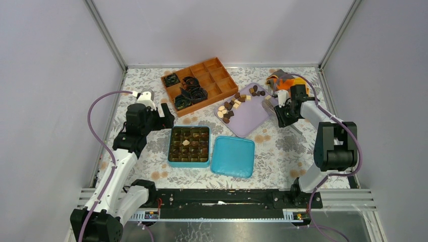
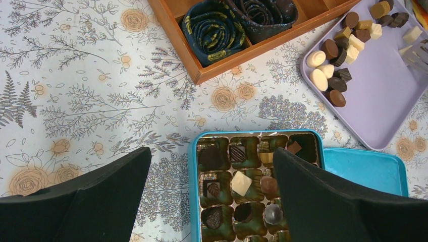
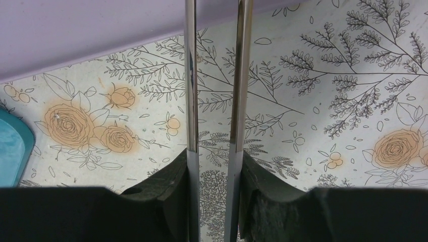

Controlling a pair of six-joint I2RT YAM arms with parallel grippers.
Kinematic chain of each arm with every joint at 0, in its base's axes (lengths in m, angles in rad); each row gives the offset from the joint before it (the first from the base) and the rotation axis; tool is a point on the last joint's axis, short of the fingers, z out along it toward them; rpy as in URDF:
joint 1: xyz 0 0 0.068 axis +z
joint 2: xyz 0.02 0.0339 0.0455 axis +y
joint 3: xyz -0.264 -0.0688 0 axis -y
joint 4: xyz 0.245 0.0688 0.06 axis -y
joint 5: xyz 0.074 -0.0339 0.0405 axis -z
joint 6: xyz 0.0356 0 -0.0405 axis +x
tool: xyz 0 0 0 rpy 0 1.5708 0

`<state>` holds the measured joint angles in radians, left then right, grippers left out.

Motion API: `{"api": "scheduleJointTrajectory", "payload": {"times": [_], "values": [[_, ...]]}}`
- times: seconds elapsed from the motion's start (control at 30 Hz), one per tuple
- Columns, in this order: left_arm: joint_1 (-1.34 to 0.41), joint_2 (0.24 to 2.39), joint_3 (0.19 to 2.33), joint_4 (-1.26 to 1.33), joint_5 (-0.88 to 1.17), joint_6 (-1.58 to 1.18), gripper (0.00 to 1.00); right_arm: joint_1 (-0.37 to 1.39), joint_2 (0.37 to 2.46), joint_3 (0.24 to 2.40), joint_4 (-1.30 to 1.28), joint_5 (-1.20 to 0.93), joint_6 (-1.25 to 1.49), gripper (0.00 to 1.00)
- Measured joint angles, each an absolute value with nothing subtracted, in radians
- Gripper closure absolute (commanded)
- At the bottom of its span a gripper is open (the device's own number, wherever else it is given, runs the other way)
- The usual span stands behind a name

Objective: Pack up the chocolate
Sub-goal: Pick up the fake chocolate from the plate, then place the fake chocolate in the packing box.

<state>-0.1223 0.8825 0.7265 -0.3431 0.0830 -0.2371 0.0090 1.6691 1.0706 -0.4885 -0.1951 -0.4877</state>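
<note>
Right wrist view: the right gripper (image 3: 214, 174) presses its black fingers against the two arms of a pair of metal tongs (image 3: 190, 91), pinching them so that only a narrow gap shows between the blades. Under the blades lies the flowered table (image 3: 328, 101), and the edge of a lilac tray (image 3: 75, 30) crosses the top of this view.

Seen from above, this gripper sits just off the tray's right edge, toward the table's far right corner, with the tong tips reaching over the tray. The chocolate (image 1: 230, 107) lies loose along the tray's far and left parts in dark, mid brown and cream pieces. More pieces sit in the cells of a blue box (image 2: 193, 171) near the middle of the table.

The left gripper (image 2: 211, 161) hangs over that box's far left corner, its fingers spread wide and holding nothing. A blue lid (image 1: 232, 157) lies just right of the box. A wooden divided box (image 1: 222, 80) by the far edge holds dark rolled-up cloth (image 2: 214, 30).
</note>
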Motion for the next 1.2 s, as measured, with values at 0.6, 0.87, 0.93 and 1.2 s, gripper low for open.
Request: {"api": "scheduleJointTrajectory", "payload": {"times": [0.6, 0.87, 0.93, 1.2], "values": [[-0.122, 0.883, 0.727, -0.344, 0.083, -0.237, 0.01, 0.008, 1.474, 0.991, -0.493, -0.377, -0.554, 1.0], [-0.122, 0.883, 0.727, -0.344, 0.083, -0.237, 0.01, 0.008, 1.368, 0.962, -0.55, -0.587, -0.644, 1.0], [-0.122, 0.883, 0.727, -0.343, 0.083, -0.237, 0.01, 0.008, 1.338, 0.958, -0.568, -0.646, -0.673, 1.0], [-0.122, 0.883, 0.727, -0.344, 0.083, -0.237, 0.01, 0.066, 1.257, 0.955, -0.669, -0.812, -0.82, 1.0]]}}
